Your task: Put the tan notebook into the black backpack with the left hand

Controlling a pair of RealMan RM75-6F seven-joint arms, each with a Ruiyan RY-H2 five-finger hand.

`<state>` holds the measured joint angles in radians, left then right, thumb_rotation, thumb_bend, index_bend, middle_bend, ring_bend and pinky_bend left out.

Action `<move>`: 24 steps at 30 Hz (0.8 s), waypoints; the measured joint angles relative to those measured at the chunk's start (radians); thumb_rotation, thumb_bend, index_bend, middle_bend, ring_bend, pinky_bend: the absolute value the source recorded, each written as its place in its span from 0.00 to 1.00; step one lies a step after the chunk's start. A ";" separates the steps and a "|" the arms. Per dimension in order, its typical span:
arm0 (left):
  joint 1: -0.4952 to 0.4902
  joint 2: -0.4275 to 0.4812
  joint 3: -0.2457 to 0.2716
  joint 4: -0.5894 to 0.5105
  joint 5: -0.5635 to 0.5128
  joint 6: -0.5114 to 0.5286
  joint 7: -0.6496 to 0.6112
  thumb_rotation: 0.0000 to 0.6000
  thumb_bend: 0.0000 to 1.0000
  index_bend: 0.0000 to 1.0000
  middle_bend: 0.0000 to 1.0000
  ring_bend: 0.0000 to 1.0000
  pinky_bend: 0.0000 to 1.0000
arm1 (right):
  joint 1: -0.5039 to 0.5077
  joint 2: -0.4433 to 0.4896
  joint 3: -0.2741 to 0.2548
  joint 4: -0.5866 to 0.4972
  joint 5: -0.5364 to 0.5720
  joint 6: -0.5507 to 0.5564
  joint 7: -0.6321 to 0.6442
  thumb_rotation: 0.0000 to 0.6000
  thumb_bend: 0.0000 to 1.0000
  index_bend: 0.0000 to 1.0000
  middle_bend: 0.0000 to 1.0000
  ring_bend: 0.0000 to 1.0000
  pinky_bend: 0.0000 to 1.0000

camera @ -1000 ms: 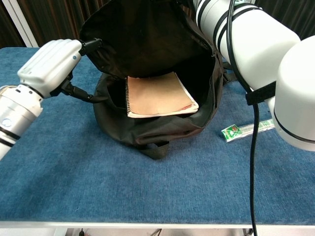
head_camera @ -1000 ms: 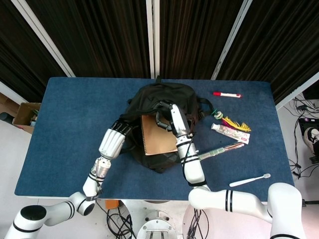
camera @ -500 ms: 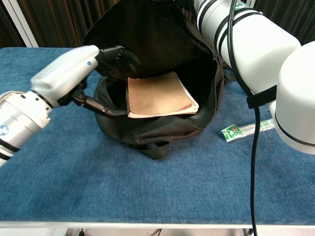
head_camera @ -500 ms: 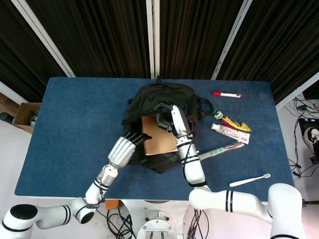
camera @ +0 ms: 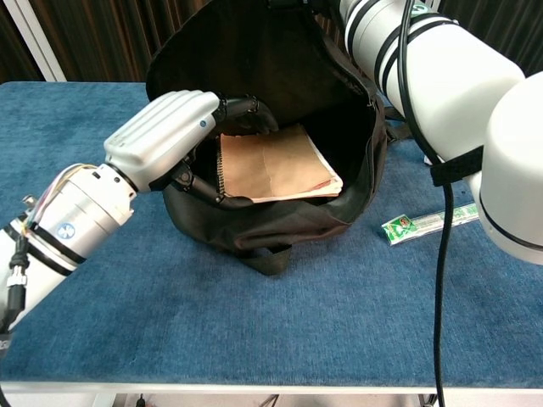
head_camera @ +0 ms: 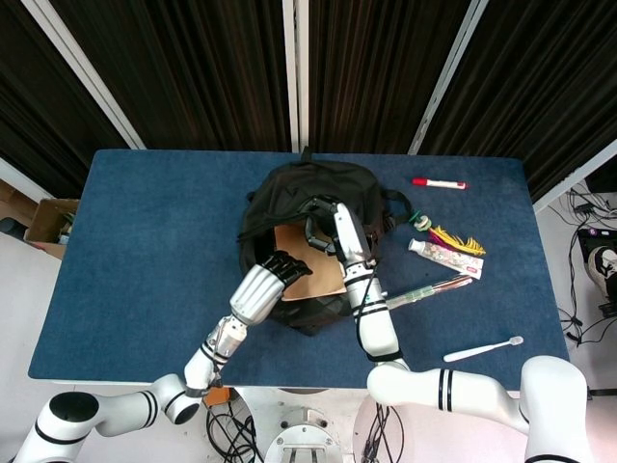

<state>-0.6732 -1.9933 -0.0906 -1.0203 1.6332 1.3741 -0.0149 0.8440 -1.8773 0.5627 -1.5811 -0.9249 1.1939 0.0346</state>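
Notebook [camera: 276, 164] lies half inside the backpack [camera: 280, 222] mouth, near edge over the lip. Left robot hand [camera: 174, 127] rests fingertips on its spiral corner, grasping nothing. Right robot hand [head_camera: 326, 224] grips the raised flap. Risk: push skews notebook, snagging lip or sliding out onto surface [camera: 254, 322]

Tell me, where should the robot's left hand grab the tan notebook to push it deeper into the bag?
Probably the near edge of the tan notebook, coming from the front: it lies flat, poking out of the black backpack, and the left hand crowds its spiral side.
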 measured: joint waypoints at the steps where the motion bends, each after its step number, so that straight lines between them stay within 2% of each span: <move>1: -0.003 -0.004 -0.002 0.008 -0.001 -0.005 0.001 1.00 0.00 0.31 0.32 0.29 0.24 | 0.000 0.000 0.000 -0.001 0.000 -0.001 0.001 1.00 0.62 0.60 0.44 0.35 0.20; 13: -0.037 -0.062 -0.028 0.135 -0.027 -0.055 0.002 1.00 0.00 0.31 0.32 0.29 0.24 | -0.012 0.007 -0.011 -0.014 -0.010 -0.001 0.007 1.00 0.62 0.60 0.44 0.35 0.20; 24: -0.122 -0.127 -0.119 0.245 -0.098 -0.147 0.001 1.00 0.00 0.32 0.33 0.29 0.24 | -0.007 -0.003 -0.018 -0.023 -0.013 -0.008 0.001 1.00 0.62 0.60 0.44 0.36 0.20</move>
<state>-0.7950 -2.1198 -0.2094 -0.7755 1.5351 1.2272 -0.0139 0.8373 -1.8806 0.5447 -1.6040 -0.9379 1.1860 0.0352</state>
